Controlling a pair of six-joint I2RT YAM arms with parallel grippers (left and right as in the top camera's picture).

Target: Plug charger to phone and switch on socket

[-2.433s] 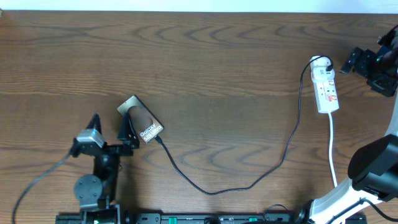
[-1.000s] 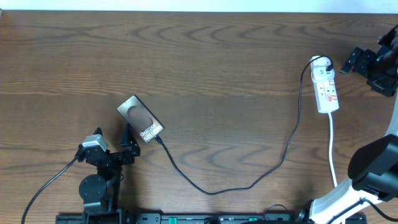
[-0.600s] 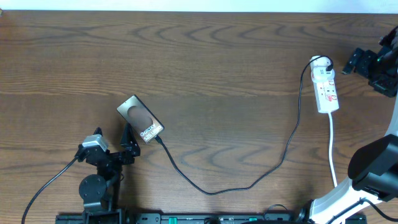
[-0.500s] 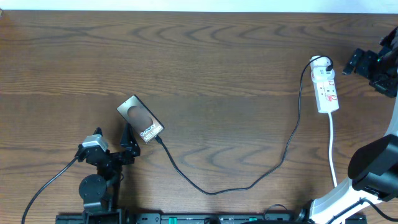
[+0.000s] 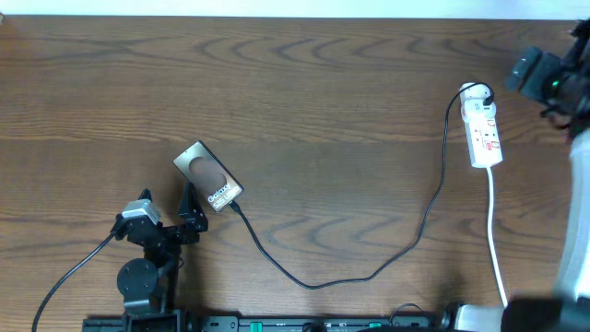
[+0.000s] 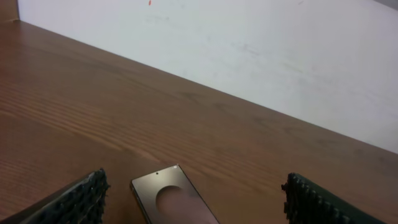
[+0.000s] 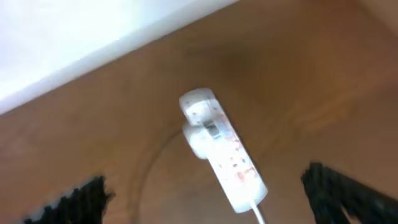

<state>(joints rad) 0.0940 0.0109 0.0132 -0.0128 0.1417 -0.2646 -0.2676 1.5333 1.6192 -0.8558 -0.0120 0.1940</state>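
The phone (image 5: 208, 178) lies flat at the table's left, brown oval up; it also shows at the bottom of the left wrist view (image 6: 175, 200). The charger (image 5: 369, 275) runs as a thin black cable from the phone's lower right end across the table to its plug at the top of the socket (image 5: 484, 130). Whether its tip sits in the phone I cannot tell. My left gripper (image 5: 167, 205) stands open just below and left of the phone, touching nothing. My right gripper (image 5: 542, 77), blurred, hovers open to the right of the socket (image 7: 224, 150), nothing between its fingers (image 7: 336, 188).
The socket's white cord (image 5: 494, 226) runs down toward the front edge at the right. A white wall (image 6: 249, 56) borders the table's far side. The left arm's base (image 5: 138, 281) and its grey wire sit at the front left.
The left gripper sank a little beside the phone, then stayed still. The right gripper has just shifted up, blurred, and the right arm's lower part swung aside.
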